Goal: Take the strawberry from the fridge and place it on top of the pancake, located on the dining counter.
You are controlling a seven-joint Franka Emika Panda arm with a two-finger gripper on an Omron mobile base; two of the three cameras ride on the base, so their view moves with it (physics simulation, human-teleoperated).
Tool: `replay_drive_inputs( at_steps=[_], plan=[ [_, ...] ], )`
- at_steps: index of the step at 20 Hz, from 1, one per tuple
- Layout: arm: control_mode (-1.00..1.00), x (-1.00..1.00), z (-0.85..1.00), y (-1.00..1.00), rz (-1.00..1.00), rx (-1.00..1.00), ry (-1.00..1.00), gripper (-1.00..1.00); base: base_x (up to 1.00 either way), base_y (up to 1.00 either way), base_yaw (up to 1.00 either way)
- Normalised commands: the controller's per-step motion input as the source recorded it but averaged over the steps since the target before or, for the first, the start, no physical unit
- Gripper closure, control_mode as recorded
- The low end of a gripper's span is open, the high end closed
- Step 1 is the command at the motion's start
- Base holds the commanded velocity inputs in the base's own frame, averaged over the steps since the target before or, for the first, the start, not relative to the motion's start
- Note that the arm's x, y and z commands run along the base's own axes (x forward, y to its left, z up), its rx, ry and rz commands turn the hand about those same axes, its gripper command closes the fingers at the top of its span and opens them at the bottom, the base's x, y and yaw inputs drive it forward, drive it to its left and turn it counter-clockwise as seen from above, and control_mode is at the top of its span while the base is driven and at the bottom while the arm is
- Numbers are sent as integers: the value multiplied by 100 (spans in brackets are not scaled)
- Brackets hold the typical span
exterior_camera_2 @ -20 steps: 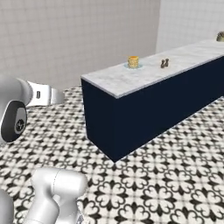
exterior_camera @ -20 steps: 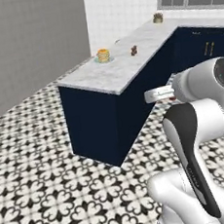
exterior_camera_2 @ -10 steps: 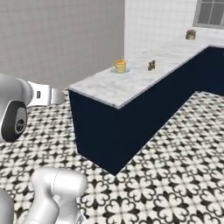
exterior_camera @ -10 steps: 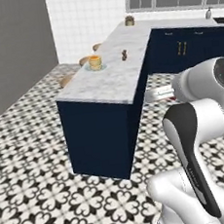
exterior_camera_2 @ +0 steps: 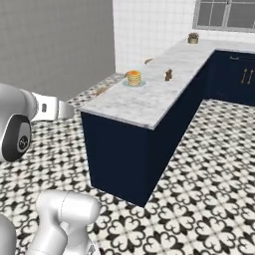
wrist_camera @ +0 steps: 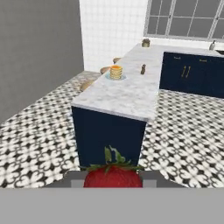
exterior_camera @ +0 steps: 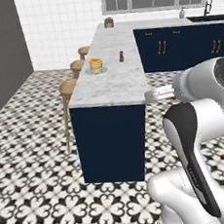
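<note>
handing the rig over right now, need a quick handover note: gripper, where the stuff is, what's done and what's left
Gripper: shut on the strawberry, which sits at the bottom of the hand view with its green leaves up.
Pancake: on its plate on the dining counter, near the stool side, with nothing on top of it. A small dark brown object stands to its right, apart from it.
Done: the strawberry is out of the fridge and in hand; the base faces the counter's near end.
Left: get within reach of the pancake, bring the strawberry over the stack, set it on top, release.
</note>
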Motion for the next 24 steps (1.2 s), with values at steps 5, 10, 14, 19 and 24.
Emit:
replay_drive_inputs(
  at_steps=[5, 10, 14, 19, 24],
  plan=[
    [100, 0, 0, 0, 0, 0, 0, 100, 0, 100, -36],
    [100, 0, 0, 0, 0, 0, 0, 100, 0, 100, -37],
    [100, 0, 0, 0, 0, 0, 0, 100, 17, 100, -37],
    [100, 0, 0, 0, 0, 0, 0, 100, 44, 100, -37],
    [100, 0, 0, 0, 0, 0, 0, 100, 72, 100, -37]
  ],
)
